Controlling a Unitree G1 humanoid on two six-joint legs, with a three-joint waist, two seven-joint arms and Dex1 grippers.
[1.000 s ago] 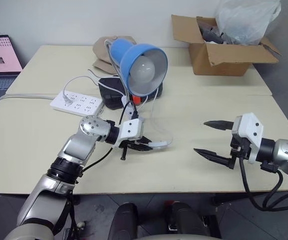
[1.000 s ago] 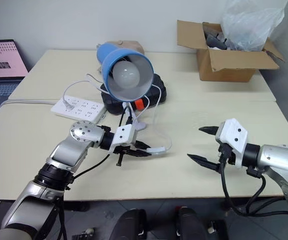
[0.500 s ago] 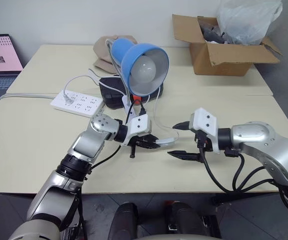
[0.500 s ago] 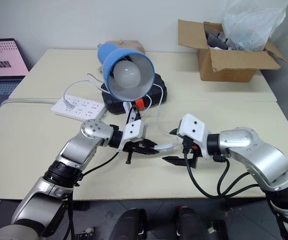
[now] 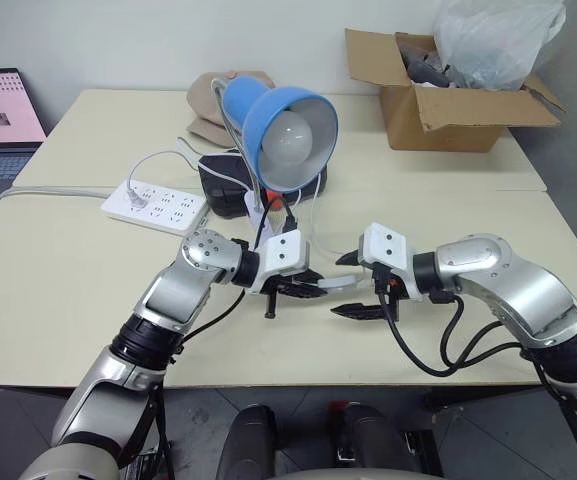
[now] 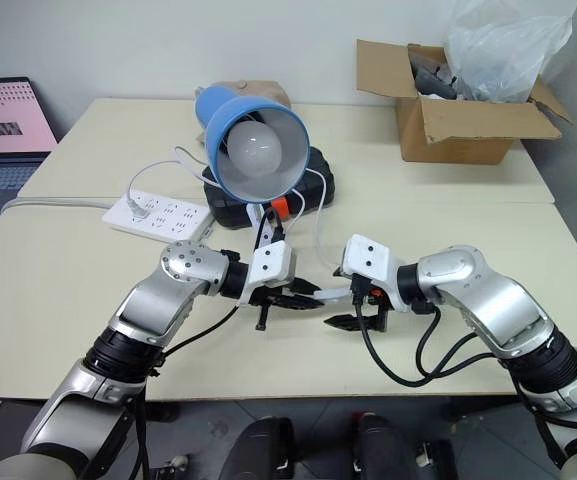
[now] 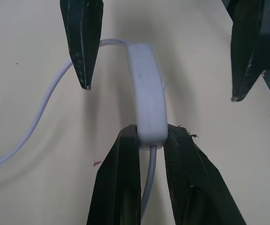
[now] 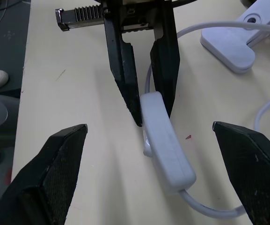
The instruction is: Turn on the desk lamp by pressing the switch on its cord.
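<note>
The blue desk lamp stands unlit at the table's middle, its white bulb facing me and its white clip base on the tabletop. Its thin white cord loops forward to the small white switch. My left gripper is shut on one end of the switch and holds it just above the table. My right gripper faces it from the right and is open. One of its black fingers stands on each side of the switch's free end without touching it.
A white power strip lies left of the lamp, and a black case sits behind the lamp's base. An open cardboard box with a plastic bag stands at the back right. A laptop is at the far left.
My right arm has swung in from the right, bringing its open gripper to straddle the switch. My left gripper still holds the switch in nearly the same place.
</note>
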